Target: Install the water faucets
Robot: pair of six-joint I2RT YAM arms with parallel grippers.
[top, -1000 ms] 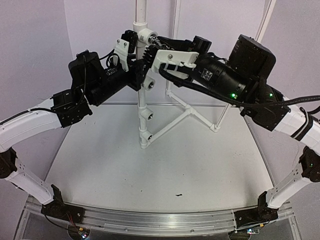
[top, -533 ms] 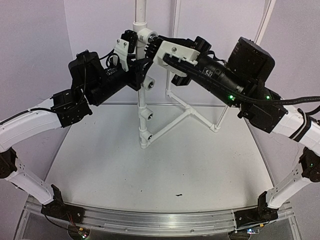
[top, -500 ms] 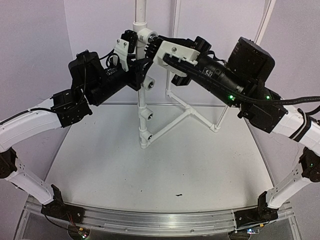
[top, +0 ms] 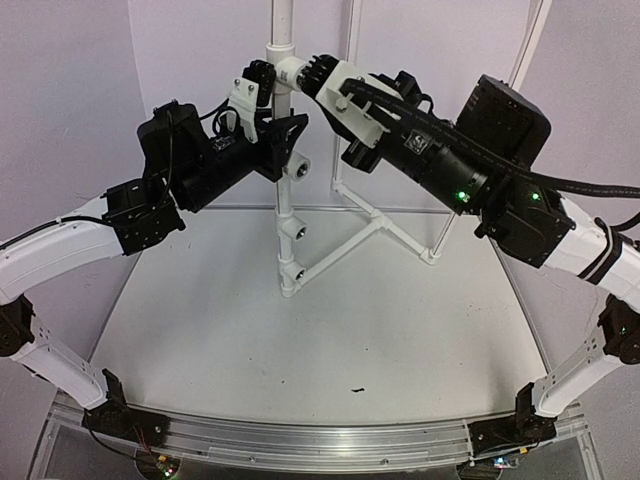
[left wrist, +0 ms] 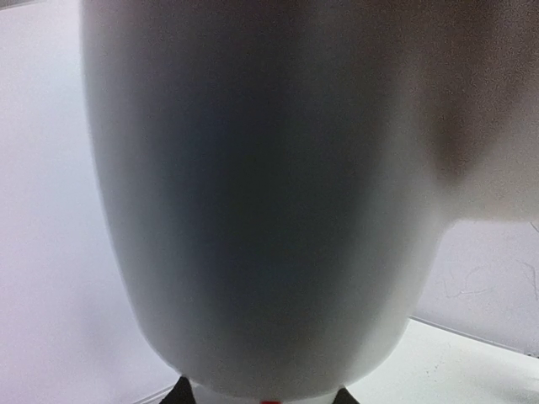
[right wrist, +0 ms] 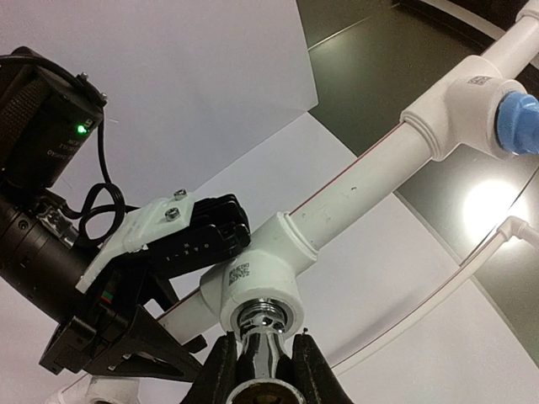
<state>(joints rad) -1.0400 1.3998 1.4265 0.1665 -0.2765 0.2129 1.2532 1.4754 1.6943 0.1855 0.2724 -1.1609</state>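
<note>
Top view, as I see it from my station: a white pipe riser (top: 284, 205) stands upright at the back of the desk (top: 300, 340), propped by slanting white braces (top: 345, 250). Three tee fittings (top: 297, 231) on its lower run turn dark round openings toward me. A dark speck (top: 357, 388) lies near the aluminium rail (top: 300, 438). Right wrist feed: a blue plug (right wrist: 520, 122) fills one tee's mouth.

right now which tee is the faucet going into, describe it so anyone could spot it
Find the upright white pipe stand. Follow it up to the tee the right gripper meets. Only this one has a chrome faucet at its opening.
</note>
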